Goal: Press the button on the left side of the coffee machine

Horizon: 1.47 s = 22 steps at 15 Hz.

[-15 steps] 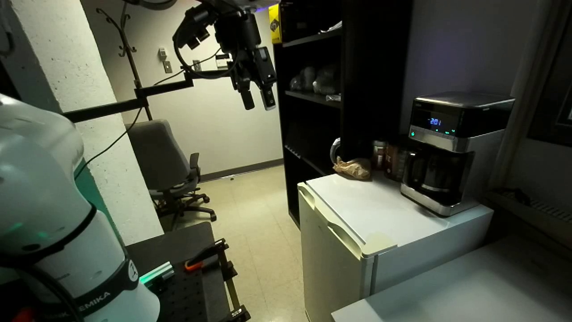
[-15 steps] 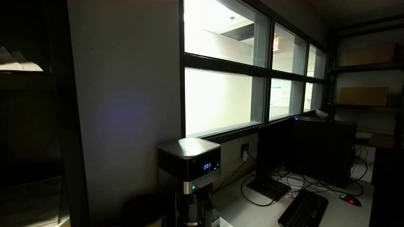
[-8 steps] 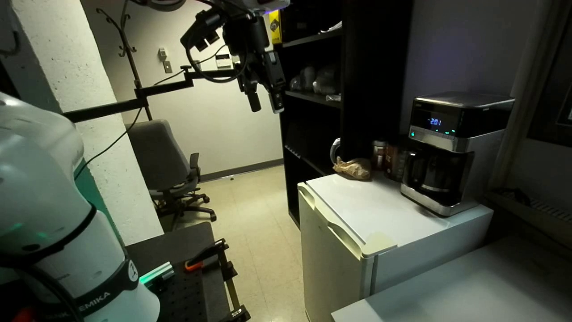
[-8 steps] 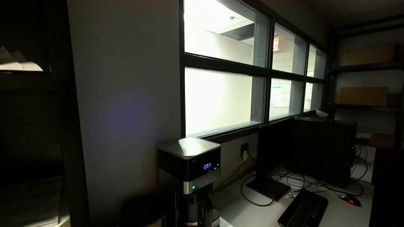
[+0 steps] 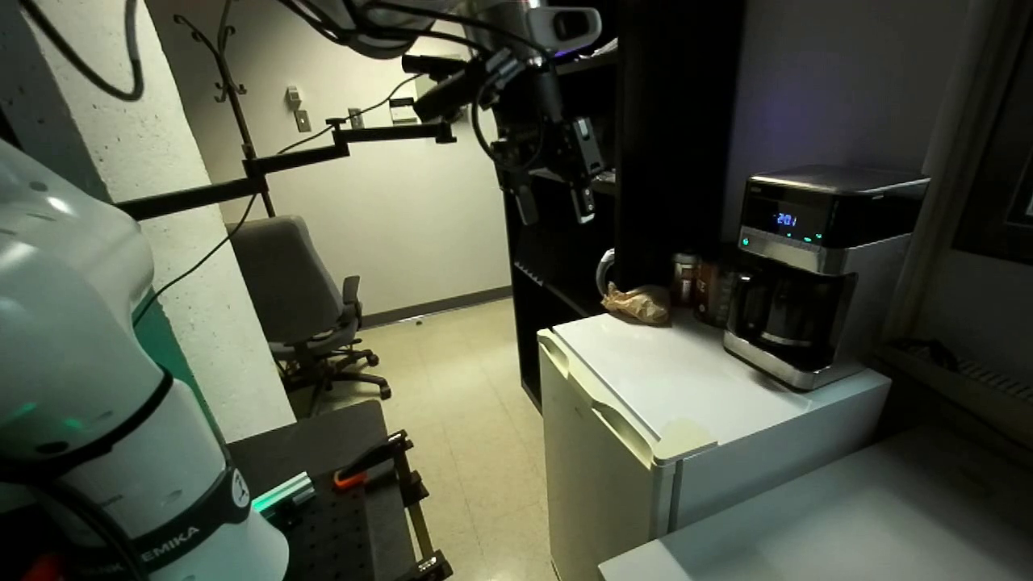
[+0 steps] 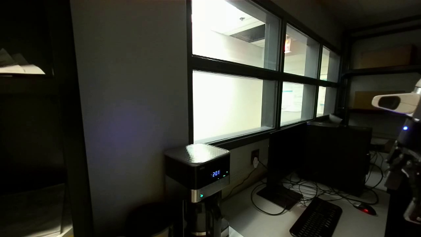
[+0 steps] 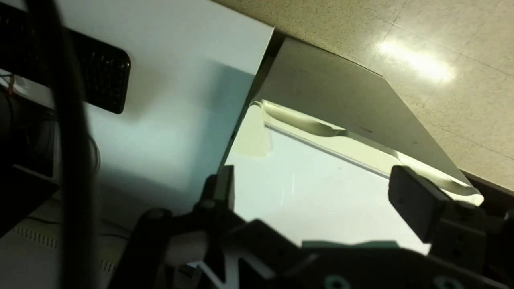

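The coffee machine is a boxy silver-and-black unit with a dark carafe in its lower bay. It stands upright on the white fridge and also shows in an exterior view. A small green-lit button sits at the left end of its silver strip; it is also lit in an exterior view. My gripper hangs in the air, pointing down, left of the machine and well apart from it. In the wrist view my gripper has its fingers wide apart with nothing between them, above the fridge top.
The white fridge stands beside a white desk. A crumpled brown bag and jars lie left of the machine. A tall black shelf stands behind. A keyboard and monitor are on the desk.
My gripper has moved right and slightly down, closer to the coffee machine. The arm has come into an exterior view at its right edge. The coffee machine has not moved.
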Each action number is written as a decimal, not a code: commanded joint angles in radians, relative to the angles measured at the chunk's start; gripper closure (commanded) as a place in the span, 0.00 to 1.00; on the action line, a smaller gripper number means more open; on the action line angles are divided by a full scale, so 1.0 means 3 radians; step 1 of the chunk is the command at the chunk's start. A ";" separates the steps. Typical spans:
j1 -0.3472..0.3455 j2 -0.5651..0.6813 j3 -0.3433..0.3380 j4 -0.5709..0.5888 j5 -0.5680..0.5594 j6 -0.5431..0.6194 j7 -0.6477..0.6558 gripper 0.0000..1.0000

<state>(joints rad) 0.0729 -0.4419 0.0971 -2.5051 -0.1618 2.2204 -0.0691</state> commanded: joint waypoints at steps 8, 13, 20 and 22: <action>-0.0189 0.1284 -0.0016 0.0772 -0.0969 0.0985 -0.0040 0.87; -0.0166 0.1814 -0.0085 0.1188 -0.1823 0.1494 0.0423 1.00; -0.0049 0.2538 -0.0098 0.1878 -0.2562 0.1855 0.1088 1.00; 0.0001 0.2739 -0.0082 0.2066 -0.2592 0.1881 0.1163 1.00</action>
<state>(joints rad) 0.0445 0.2763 0.0798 -1.9968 -0.8985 2.7617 0.2264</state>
